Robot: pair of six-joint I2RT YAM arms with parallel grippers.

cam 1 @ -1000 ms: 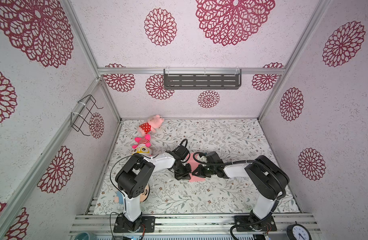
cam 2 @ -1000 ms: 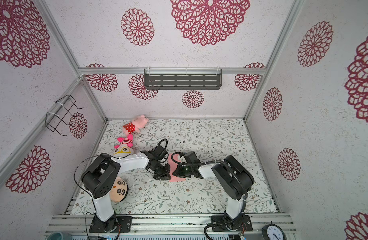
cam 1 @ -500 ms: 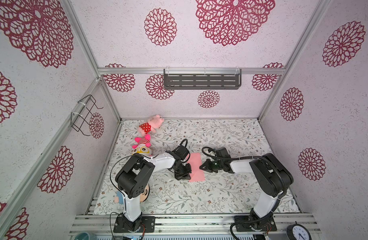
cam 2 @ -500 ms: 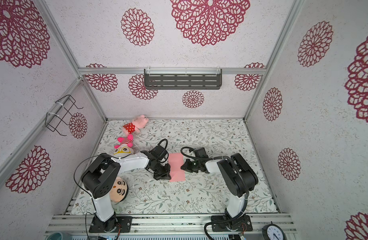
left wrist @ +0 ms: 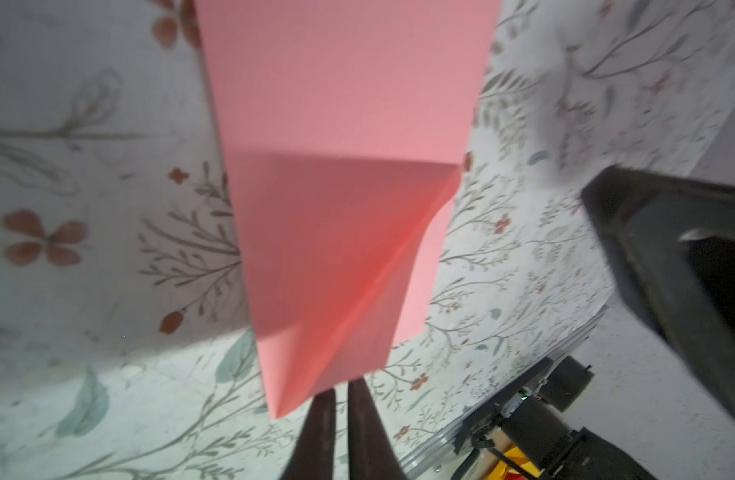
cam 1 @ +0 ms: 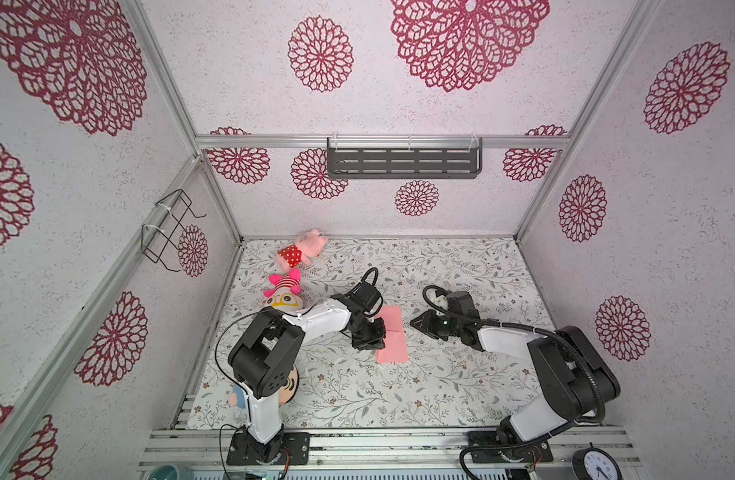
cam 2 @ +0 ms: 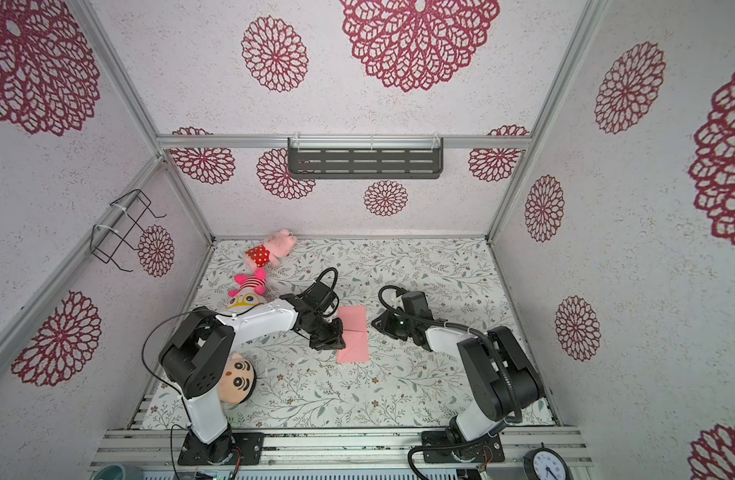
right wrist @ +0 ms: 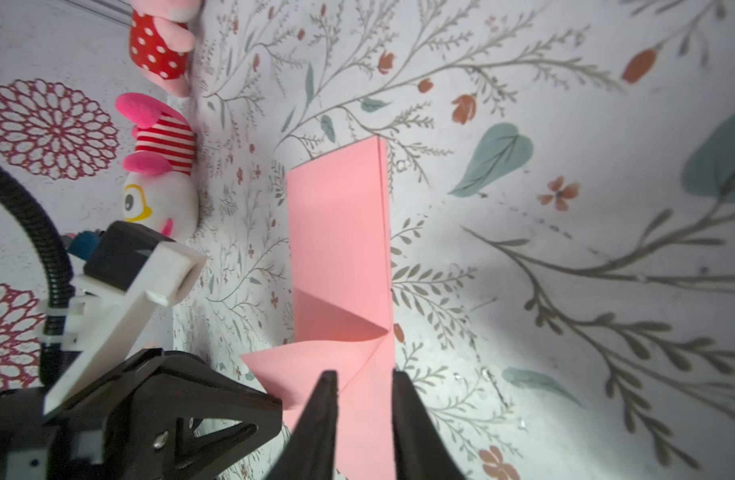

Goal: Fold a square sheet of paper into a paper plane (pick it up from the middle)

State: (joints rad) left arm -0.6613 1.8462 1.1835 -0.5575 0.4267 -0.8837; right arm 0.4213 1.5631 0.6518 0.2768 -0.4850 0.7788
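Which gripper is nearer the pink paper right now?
Left. The left gripper sits at the edge of the folded pink paper; the right gripper stands off its opposite side with bare mat between, in both top views.

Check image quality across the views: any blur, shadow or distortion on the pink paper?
Both top views: sharp, evenly lit, walls bowed by the wide lens; the folded pink paper reads cleanly. Left wrist view: paper fairly sharp, a fold crease across its middle with shading below it. Right wrist view: paper fairly sharp, tablecloth stretched toward the edges, the right gripper fingers dark against it.
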